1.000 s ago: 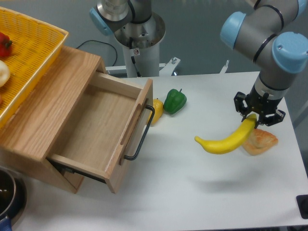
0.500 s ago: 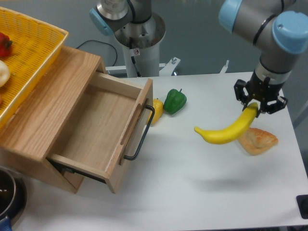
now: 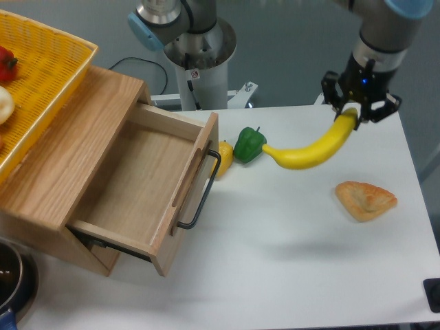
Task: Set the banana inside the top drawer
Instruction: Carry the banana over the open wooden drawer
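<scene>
Banana [image 3: 307,151] hangs by its right end, clamped in the end effector [image 3: 356,116]; carry it left, high over the top drawer [image 3: 141,180] front, before lowering.

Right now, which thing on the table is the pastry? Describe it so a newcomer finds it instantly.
Start at the open top drawer of the wooden cabinet on the left, then cross the white table to its far right edge. The pastry lies flat there, below the banana held in the gripper. It is the only golden-brown, roughly triangular item.
</scene>
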Tool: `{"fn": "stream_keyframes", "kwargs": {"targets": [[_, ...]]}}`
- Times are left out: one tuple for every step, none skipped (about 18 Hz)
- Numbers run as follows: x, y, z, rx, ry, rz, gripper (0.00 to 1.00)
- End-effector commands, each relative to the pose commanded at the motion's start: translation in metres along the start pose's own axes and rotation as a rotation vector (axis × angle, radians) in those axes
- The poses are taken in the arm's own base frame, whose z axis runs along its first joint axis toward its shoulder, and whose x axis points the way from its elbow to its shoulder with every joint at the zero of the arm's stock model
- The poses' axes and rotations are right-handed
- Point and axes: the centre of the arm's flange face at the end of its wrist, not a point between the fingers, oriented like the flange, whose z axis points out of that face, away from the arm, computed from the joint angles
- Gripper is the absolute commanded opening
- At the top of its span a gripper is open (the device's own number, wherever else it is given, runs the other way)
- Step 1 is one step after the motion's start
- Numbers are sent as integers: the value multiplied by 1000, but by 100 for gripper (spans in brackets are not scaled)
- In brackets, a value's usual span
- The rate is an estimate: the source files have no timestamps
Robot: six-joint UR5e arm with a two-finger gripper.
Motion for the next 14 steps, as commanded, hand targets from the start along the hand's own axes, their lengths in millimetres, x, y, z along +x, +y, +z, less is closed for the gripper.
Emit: {"fn": "stream_keyframes", "kwargs": {"targets": [[9, -1, -7, 2, -4, -18, 17], [19, -5, -11, 0, 1, -20, 17], [29, -10, -14, -3, 8, -14, 17], [39, -11, -17, -6, 17, -15, 17], [47, -9, -23, -5, 13, -22, 17], [55, -7, -26, -8, 20, -35, 17], [65, -8, -29, -11, 26, -42, 17], [76, -13, -32, -15, 34, -47, 17], [84, -16, -35, -19, 40, -67, 17], [94, -19, -40, -18, 39, -87, 17], [104, -25, -42, -15, 43, -100, 17], [112, -31, -43, -19, 51, -109, 17], [126, -37, -45, -25, 61, -123, 17], [136, -42, -45, -32, 75, -144, 17]]}}
